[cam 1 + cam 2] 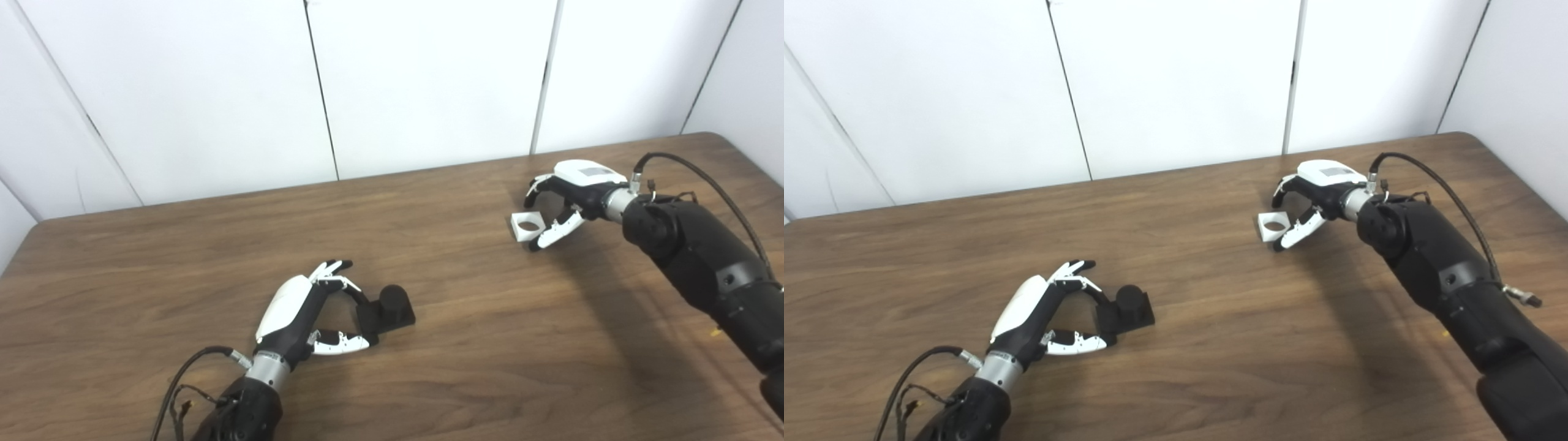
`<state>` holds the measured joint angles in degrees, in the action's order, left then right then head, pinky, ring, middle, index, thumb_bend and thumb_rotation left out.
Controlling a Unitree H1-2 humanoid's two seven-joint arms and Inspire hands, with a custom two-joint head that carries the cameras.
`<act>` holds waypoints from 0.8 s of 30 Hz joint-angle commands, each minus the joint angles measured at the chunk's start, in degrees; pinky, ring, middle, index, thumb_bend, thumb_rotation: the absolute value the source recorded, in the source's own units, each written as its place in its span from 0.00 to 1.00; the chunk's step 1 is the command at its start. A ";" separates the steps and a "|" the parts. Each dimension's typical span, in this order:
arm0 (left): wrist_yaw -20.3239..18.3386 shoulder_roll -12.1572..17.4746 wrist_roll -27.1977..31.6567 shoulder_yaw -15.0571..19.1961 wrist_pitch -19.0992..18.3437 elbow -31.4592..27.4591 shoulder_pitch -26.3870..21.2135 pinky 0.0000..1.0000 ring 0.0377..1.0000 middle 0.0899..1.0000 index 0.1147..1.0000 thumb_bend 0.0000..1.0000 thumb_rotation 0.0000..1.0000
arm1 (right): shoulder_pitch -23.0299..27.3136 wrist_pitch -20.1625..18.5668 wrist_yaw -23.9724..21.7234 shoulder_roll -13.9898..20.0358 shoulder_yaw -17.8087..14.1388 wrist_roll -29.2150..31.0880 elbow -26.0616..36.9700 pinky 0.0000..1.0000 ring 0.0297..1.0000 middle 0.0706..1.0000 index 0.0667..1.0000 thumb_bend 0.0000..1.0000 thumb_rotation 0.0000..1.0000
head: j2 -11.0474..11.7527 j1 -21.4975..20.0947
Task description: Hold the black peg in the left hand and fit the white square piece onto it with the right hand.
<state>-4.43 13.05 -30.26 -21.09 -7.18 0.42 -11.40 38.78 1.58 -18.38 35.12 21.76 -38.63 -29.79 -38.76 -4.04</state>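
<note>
The black peg [392, 306], a short round post on a square base, rests on the wooden table [465, 343] left of centre. My left hand [306, 312] lies just to its left, thumb and fingers pinched on the base's left end. The white square piece [528, 225], with a round hole through it, sits far right near the back. Around it curls my right hand [566, 199], fingers [531, 191] arched over its far side and thumb [554, 233] at its near right corner. Whether those digits press on the piece is unclear.
White wall panels [429, 79] stand right behind the table's far edge. The table's rounded right corner [713, 136] lies behind the right arm. Loose cables [704, 174] run off both wrists. Bare wood separates the two hands.
</note>
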 commanded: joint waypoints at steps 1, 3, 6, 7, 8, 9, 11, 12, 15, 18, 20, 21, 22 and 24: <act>-2.76 0.79 -1.76 -0.64 -2.97 0.70 0.83 0.94 0.98 0.93 0.43 0.52 0.08 | -0.96 0.08 -2.98 -0.16 0.59 1.33 0.49 0.92 0.93 0.90 0.69 0.84 0.41 | -0.13 -0.08; -2.75 0.77 -1.95 -0.72 -2.99 0.60 0.84 0.93 0.98 0.93 0.43 0.52 0.08 | -1.37 0.14 -2.61 -0.12 0.40 1.48 1.05 0.93 0.93 0.89 0.67 0.83 0.38 | -0.21 0.06; -2.98 0.71 -2.20 -0.82 -3.45 0.35 0.86 0.92 0.98 0.92 0.43 0.52 0.08 | -2.02 0.32 -1.97 -0.30 -0.10 1.95 1.72 0.92 0.92 0.88 0.61 0.79 0.31 | -0.35 0.17; -3.02 0.66 -2.20 -0.78 -3.56 0.33 0.89 0.93 0.98 0.92 0.43 0.52 0.08 | -2.15 0.24 -1.83 -0.41 -0.20 2.03 1.80 0.92 0.92 0.87 0.59 0.78 0.28 | -0.35 0.17; -2.94 0.61 -2.20 -0.71 -3.52 0.35 0.94 0.93 0.98 0.92 0.43 0.52 0.08 | -2.23 0.17 -1.69 -0.51 -0.24 2.06 1.81 0.92 0.92 0.87 0.58 0.77 0.27 | -0.35 0.17; -2.85 0.58 -2.21 -0.66 -3.43 0.40 0.97 0.93 0.97 0.92 0.43 0.52 0.08 | -2.27 0.23 -1.47 -0.56 -0.18 1.96 1.78 0.92 0.91 0.87 0.58 0.77 0.27 | -0.35 0.17; -2.76 0.56 -2.24 -0.62 -3.33 0.45 1.01 0.93 0.97 0.92 0.43 0.52 0.08 | -2.29 0.26 -1.11 -0.63 -0.12 1.92 1.86 0.92 0.91 0.87 0.50 0.62 0.20 | -0.51 0.25; -2.68 0.55 -2.20 -0.57 -3.22 0.51 1.01 0.94 0.97 0.92 0.43 0.52 0.08 | -2.31 0.20 -0.88 -0.69 -0.20 1.97 1.92 0.92 0.91 0.87 0.48 0.56 0.17 | -0.54 0.24; -2.74 0.53 -2.03 -0.46 -3.24 0.51 1.02 0.94 0.98 0.92 0.43 0.52 0.08 | -2.23 -0.07 -0.38 -0.79 -0.25 2.09 1.91 0.93 0.91 0.87 0.46 0.53 0.16 | -0.62 0.26; -2.77 0.40 -1.98 -0.38 -3.31 0.50 1.01 0.93 0.98 0.92 0.43 0.52 0.08 | -2.30 -0.53 -0.12 -0.62 -0.14 2.15 2.47 0.94 0.91 0.86 0.45 0.52 0.15 | -0.72 0.34; -2.81 0.32 -2.00 -0.35 -3.35 0.52 0.98 0.94 0.98 0.92 0.43 0.52 0.08 | -2.44 -0.48 0.22 -0.55 -0.30 2.26 2.67 0.94 0.91 0.86 0.45 0.52 0.15 | -0.77 0.46; -2.83 0.30 -2.03 -0.35 -3.37 0.51 0.98 0.94 0.98 0.92 0.43 0.52 0.08 | -2.50 -0.45 0.36 -0.52 -0.35 2.30 2.71 0.94 0.91 0.86 0.45 0.52 0.15 | -0.77 0.46; -2.96 0.33 -2.21 -0.46 -3.52 0.48 0.92 0.94 0.98 0.92 0.43 0.52 0.08 | -2.58 -0.34 0.54 -0.45 -0.35 2.24 2.74 0.94 0.90 0.86 0.45 0.52 0.15 | -0.87 0.57; -3.16 0.35 -2.40 -0.59 -3.78 0.38 0.87 0.95 0.98 0.93 0.43 0.52 0.08 | -2.72 0.07 0.95 -0.35 -0.38 2.31 2.68 0.94 0.90 0.85 0.45 0.52 0.15 | -0.91 0.58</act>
<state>-5.32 12.72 -30.87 -20.90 -8.46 -0.25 -11.39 36.78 1.14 -17.02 34.81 20.58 -35.44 -26.89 -39.64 -3.43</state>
